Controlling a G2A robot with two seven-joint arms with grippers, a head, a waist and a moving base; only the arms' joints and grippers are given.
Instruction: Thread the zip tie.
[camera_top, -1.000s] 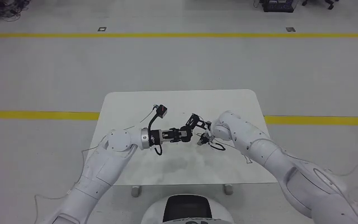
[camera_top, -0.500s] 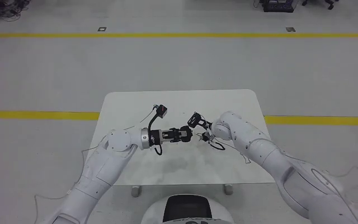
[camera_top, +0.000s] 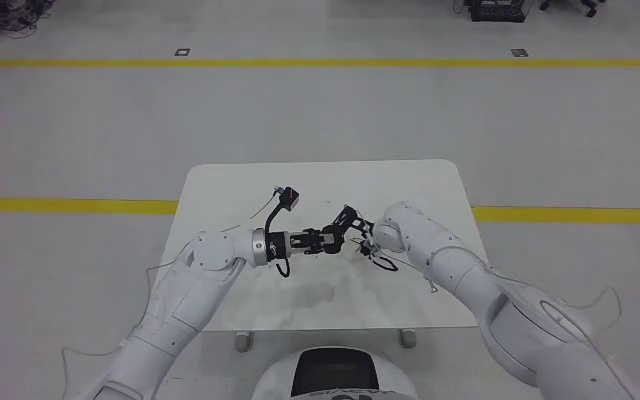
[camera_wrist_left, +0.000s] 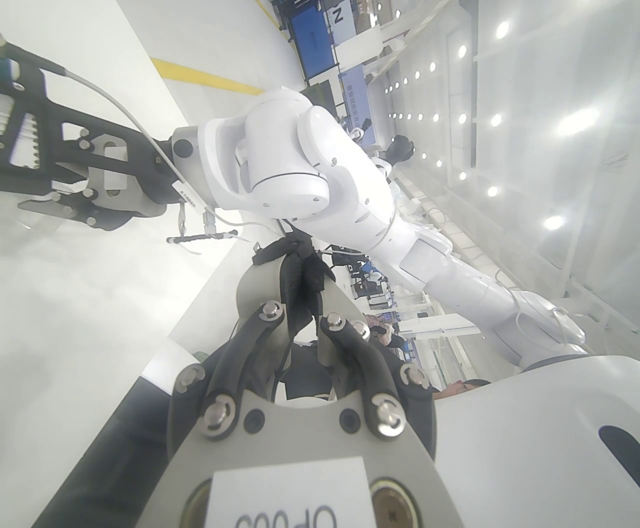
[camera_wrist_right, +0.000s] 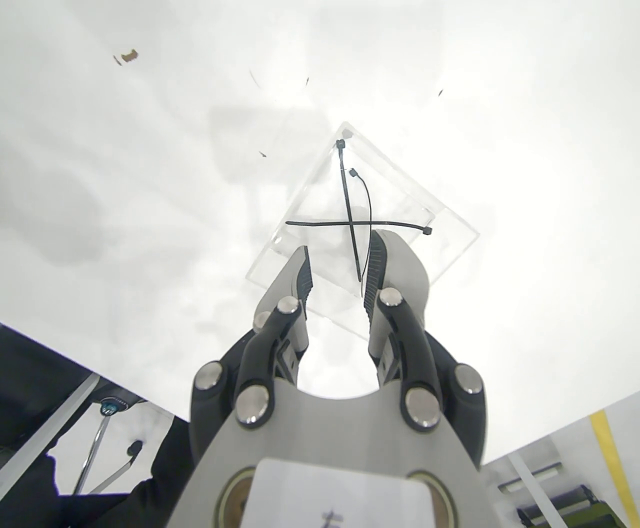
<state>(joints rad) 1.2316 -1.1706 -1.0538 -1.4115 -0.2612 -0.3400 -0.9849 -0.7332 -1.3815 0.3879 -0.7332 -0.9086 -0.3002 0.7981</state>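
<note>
My left gripper (camera_wrist_left: 292, 257) is shut, with a short black piece, seemingly a zip tie (camera_wrist_left: 264, 256), poking out at its tips. In the top view it (camera_top: 337, 240) hangs over the middle of the white table (camera_top: 220, 190), pointing at my right gripper (camera_top: 348, 221) close beside it. My right gripper (camera_wrist_right: 340, 262) is closing with nothing between its fingers. Below it lies a clear tray (camera_wrist_right: 450, 220) holding three loose black zip ties (camera_wrist_right: 345, 190). The left wrist view also shows the right gripper (camera_wrist_left: 22, 165) just past the left fingertips.
A few small dark scraps (camera_wrist_right: 126, 56) lie on the table beyond the clear tray. A thin cable (camera_wrist_left: 115, 107) runs along the right gripper. Yellow floor lines (camera_top: 90, 205) pass behind the table.
The right arm has shifted slightly, its elbow drawing in toward the table. The left arm has stayed in place with its gripper shut.
</note>
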